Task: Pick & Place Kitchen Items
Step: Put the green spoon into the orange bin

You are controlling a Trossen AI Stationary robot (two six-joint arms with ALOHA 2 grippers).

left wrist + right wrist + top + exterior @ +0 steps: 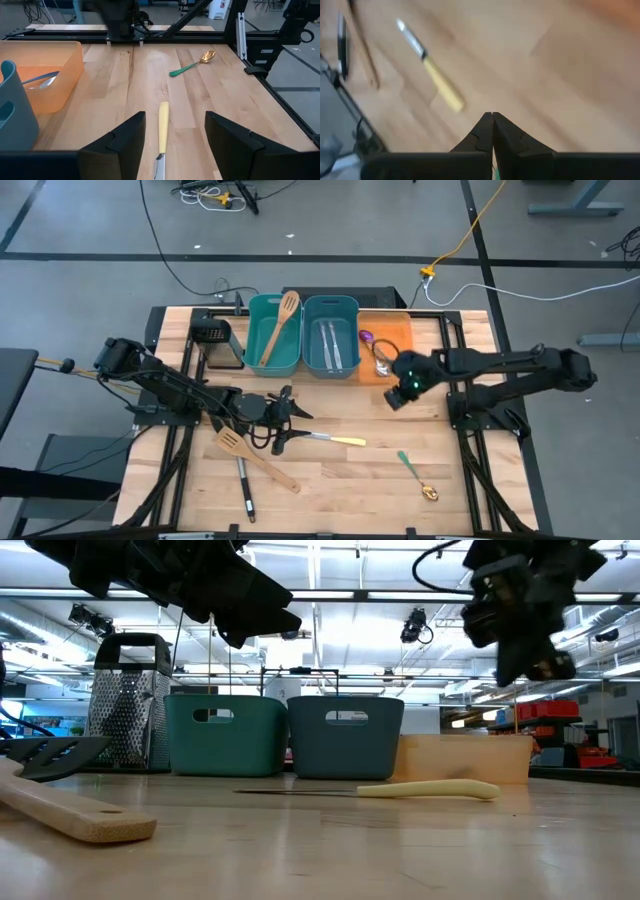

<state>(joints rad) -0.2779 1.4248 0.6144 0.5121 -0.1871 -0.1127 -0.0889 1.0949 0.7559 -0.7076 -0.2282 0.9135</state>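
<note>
A yellow-handled knife point(332, 439) lies flat on the wooden table, near its middle. My left gripper point(287, 420) hovers open above the knife's blade end. In the left wrist view its two fingers stand either side of the knife point(162, 131) without touching it. My right gripper point(396, 398) hangs shut and empty in the air in front of the orange bin point(398, 330); its closed fingertips point(492, 117) point down at bare table. A green-handled spoon point(416, 476) lies toward the near right. A wooden slotted spatula point(256, 460) and a black turner point(244, 492) lie at the near left.
Along the far edge stand a teal bin point(254, 340) holding a wooden spatula, a blue-grey bin point(332, 365) holding knives, and the orange bin with spoons. A metal box point(212, 335) grater stands to their left. Bare table lies between the knife and the green spoon.
</note>
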